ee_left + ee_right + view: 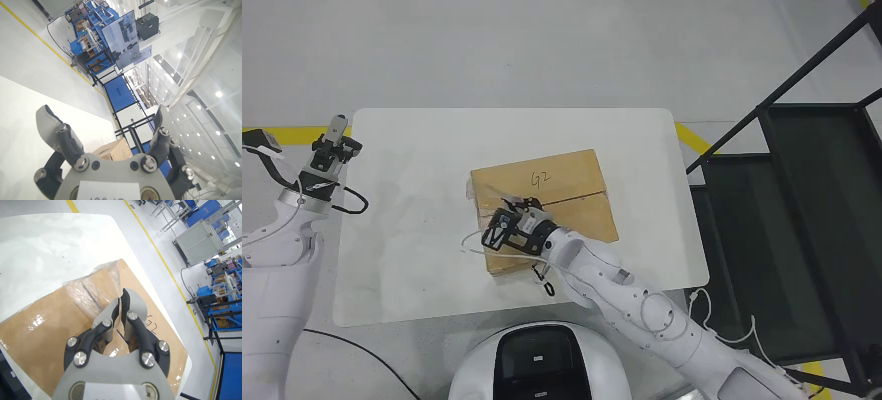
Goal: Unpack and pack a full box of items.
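Crinkly clear tape (113, 275) in right hand (121, 297), over cardboard box (47, 323)

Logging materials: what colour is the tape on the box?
Clear, transparent tape over the brown box; best seen in the right wrist view.

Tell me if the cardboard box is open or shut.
Shut: the box flaps lie flat; the right gripper pinches lifted clear tape.

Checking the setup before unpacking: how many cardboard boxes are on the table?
1: the cardboard box near the middle of the table, flaps closed, the right gripper pinching its clear tape.
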You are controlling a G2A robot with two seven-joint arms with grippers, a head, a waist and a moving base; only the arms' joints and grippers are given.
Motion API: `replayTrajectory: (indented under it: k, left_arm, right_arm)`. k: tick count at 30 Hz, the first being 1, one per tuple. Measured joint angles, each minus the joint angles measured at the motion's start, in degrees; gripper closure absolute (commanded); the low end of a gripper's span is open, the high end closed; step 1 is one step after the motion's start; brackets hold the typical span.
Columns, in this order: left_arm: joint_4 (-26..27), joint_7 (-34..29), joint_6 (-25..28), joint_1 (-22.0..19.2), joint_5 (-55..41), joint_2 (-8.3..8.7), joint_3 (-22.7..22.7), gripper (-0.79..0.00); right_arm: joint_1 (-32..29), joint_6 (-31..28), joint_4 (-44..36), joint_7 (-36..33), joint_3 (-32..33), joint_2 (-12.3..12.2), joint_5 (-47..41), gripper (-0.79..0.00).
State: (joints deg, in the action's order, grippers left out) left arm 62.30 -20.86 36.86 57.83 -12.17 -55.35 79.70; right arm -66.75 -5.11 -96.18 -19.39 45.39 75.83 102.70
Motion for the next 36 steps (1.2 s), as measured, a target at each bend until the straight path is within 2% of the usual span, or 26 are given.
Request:
replayTrajectory:
  k: [10, 16, 19, 28, 36]
  left_arm:
    - [0.0, 0.0, 0.0, 0.0, 0.0, 0.00, 0.0, -0.785]
    - [0.0, 0.0, 0.0, 0.0, 0.0, 0.00, 0.0, -0.785]
    - [0.0, 0.0, 0.0, 0.0, 0.0, 0.00, 0.0, -0.785]
    - [0.0, 0.0, 0.0, 0.0, 0.0, 0.00, 0.0, -0.785]
    - [0.0, 0.0, 0.0, 0.0, 0.0, 0.00, 0.0, -0.785]
  right_arm:
    - [-7.5, -0.6, -0.9, 10.0, 7.5, -1.3, -7.2, 0.000]
    - [-9.3, -2.2, -0.6, 18.6, 10.8, -1.8, -11.0, 0.000]
    - [-9.9, -2.9, -1.3, 20.9, 11.9, -2.0, -11.5, 0.000]
    - [-9.2, -6.7, 0.0, 23.6, 12.9, -1.9, -14.8, 0.000]
    - [-9.7, -5.8, 3.1, 23.8, 14.1, -1.9, -16.2, 0.000]
